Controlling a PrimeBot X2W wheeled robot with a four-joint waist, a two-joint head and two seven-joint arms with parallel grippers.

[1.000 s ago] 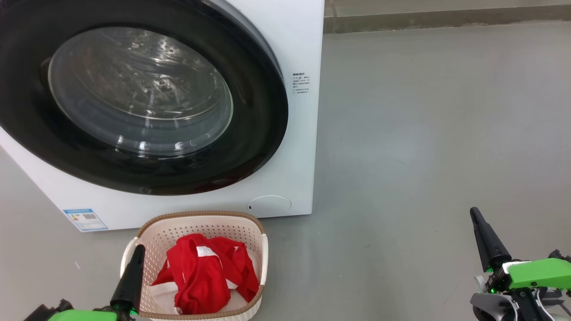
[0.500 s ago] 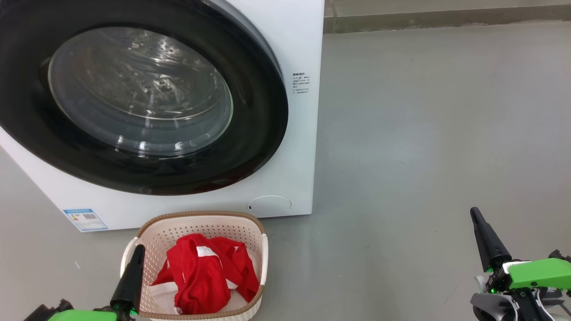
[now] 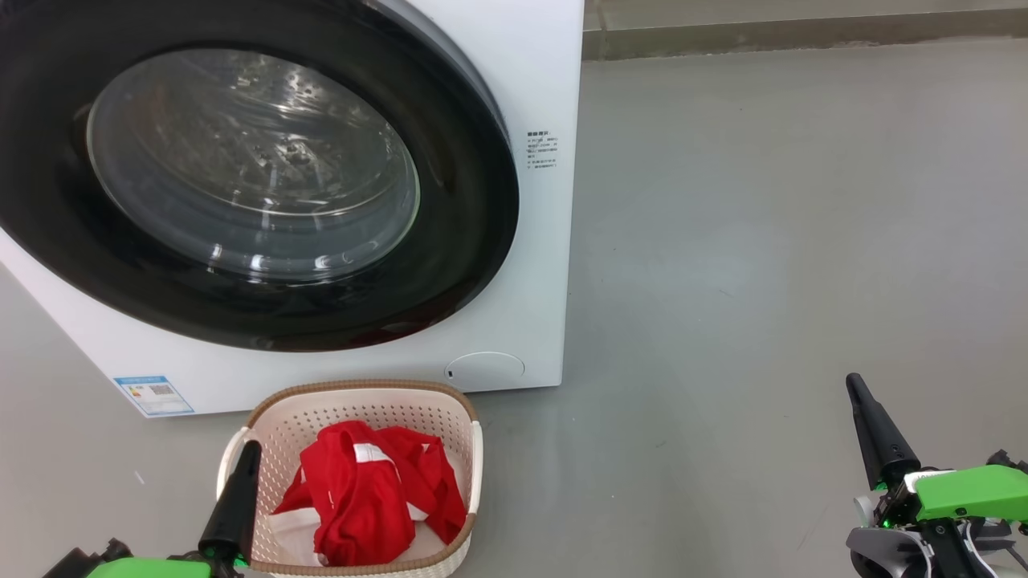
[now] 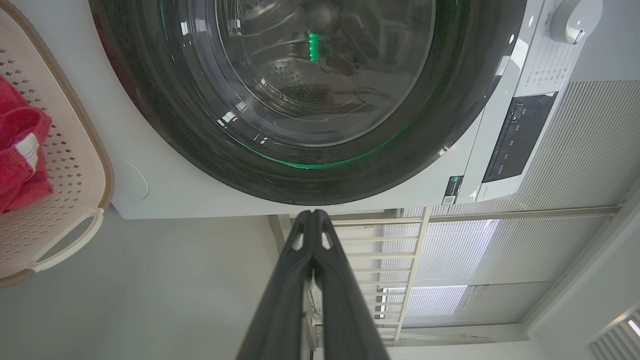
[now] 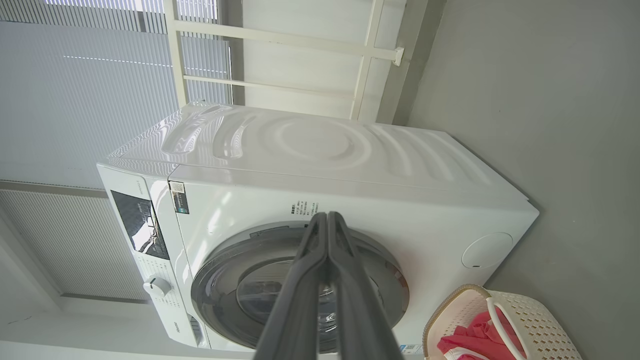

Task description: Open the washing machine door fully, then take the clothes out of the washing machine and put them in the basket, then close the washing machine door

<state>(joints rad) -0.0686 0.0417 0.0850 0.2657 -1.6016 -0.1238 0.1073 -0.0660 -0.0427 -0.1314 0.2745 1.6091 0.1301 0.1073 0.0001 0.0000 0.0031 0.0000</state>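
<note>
The white washing machine [image 3: 530, 281] stands at the upper left of the head view, and its round black-rimmed door [image 3: 257, 185] lies shut flat against the front. Just before it on the floor sits the cream basket [image 3: 361, 397] holding the red clothes [image 3: 373, 490]. My left gripper [image 3: 245, 453] is shut and empty at the basket's left rim. Over bare floor at the lower right, my right gripper [image 3: 853, 385] is also shut and empty. In the left wrist view the shut fingertips [image 4: 312, 216] point at the door [image 4: 310, 100]; the right wrist view has the shut gripper [image 5: 326, 217], machine [image 5: 350, 165] and basket [image 5: 530, 320].
Grey floor [image 3: 763, 241] spreads to the right of the machine, with a wall base [image 3: 803, 36] along the far edge. A white railing [image 5: 280, 45] and window blinds [image 5: 75, 100] stand behind the machine.
</note>
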